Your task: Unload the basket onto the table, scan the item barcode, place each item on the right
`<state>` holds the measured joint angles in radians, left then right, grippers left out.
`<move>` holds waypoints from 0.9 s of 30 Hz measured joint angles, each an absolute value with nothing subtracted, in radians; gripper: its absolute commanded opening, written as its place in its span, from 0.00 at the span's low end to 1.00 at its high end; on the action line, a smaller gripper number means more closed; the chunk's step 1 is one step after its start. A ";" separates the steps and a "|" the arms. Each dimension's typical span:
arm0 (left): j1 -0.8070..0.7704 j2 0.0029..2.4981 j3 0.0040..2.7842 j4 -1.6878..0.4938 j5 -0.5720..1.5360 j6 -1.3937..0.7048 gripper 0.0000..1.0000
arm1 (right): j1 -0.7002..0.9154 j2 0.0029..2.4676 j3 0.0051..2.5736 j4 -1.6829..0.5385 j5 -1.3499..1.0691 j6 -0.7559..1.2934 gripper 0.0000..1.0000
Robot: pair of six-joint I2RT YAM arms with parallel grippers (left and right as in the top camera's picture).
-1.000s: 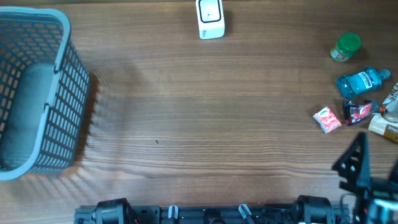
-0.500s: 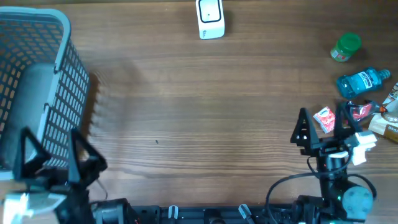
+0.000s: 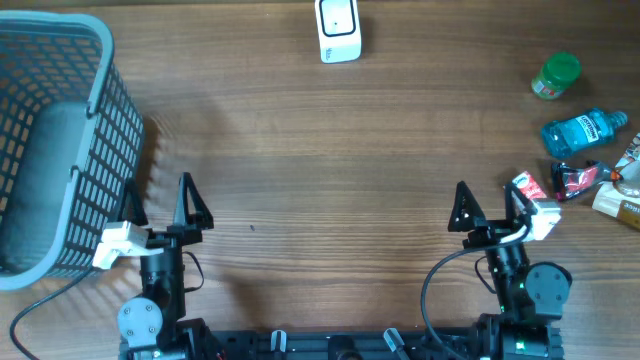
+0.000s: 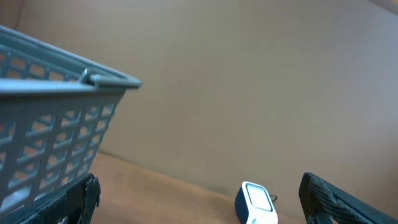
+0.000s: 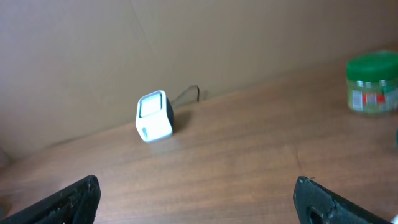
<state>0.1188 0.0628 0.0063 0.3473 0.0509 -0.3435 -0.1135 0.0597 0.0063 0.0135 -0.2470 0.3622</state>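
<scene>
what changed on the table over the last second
Both arms swung in from the near corners toward the middle. The left hand now sits beside the grey basket; the right hand moved left, alongside the red-and-white packet. Both are open and hold nothing. The basket, white scanner, green-lidded jar and blue bottle stayed put.

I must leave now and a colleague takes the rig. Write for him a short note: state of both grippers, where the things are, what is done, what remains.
Left gripper: open, empty, beside the grey basket.
Right gripper: open, empty, near the item pile.
Scanner: far edge of the table, middle.
Items at the right edge: green-lidded jar, blue bottle, small red-and-white packet, dark packet.
Done: nothing picked up or scanned.
Left: grasp an item, show its barcode to the scanner.
</scene>
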 measured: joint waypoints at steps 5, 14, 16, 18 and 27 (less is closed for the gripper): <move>0.119 0.063 0.006 0.199 0.051 -0.344 1.00 | -0.113 0.081 0.006 0.015 -0.247 0.363 1.00; 0.119 0.063 0.007 0.111 0.051 -0.344 1.00 | -0.113 0.087 0.006 0.015 -0.247 0.363 1.00; 0.119 0.063 0.007 0.016 0.052 -0.344 1.00 | -0.113 0.088 0.006 0.015 -0.247 0.363 1.00; 0.119 0.067 0.007 -0.064 0.051 -0.344 1.00 | -0.113 0.073 0.006 0.014 -0.247 0.363 1.00; 0.119 0.072 0.007 -0.064 0.051 -0.344 1.00 | -0.088 0.017 0.006 0.019 -0.247 0.363 1.00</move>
